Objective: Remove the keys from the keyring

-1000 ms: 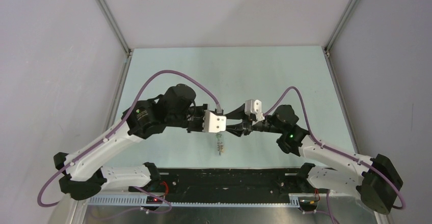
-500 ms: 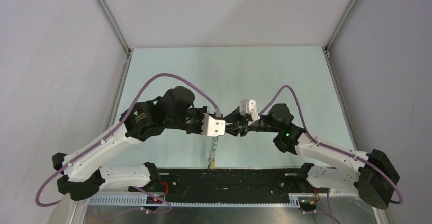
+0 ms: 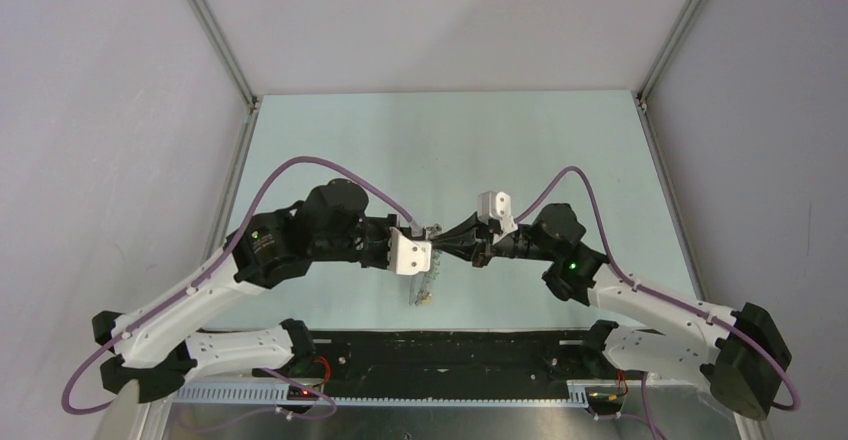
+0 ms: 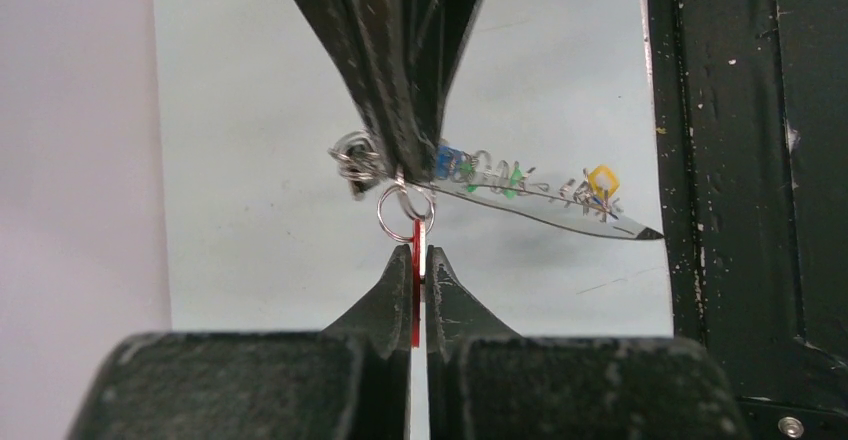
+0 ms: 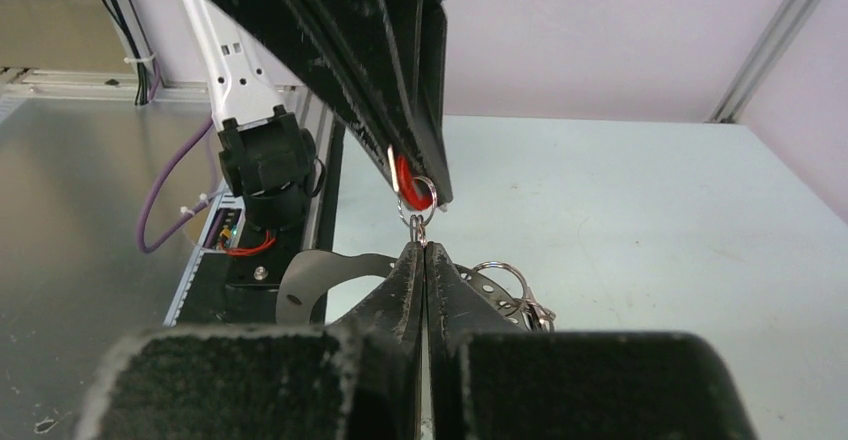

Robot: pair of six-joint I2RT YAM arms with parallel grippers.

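Left gripper [image 4: 420, 260] pinched tight on red key [image 4: 416, 232]; small split ring [image 4: 405, 210] just above. Right gripper [image 4: 405, 160] clamped onto keyring [image 4: 540, 210] (seen edge-on), other keys [image 4: 515, 178] strung along it, above the table [image 4: 250, 80].

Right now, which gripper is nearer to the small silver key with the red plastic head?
Left. The left gripper is shut on the key's red plastic head. The right gripper faces it, shut on the small silver ring linked to that key, apart from the head.
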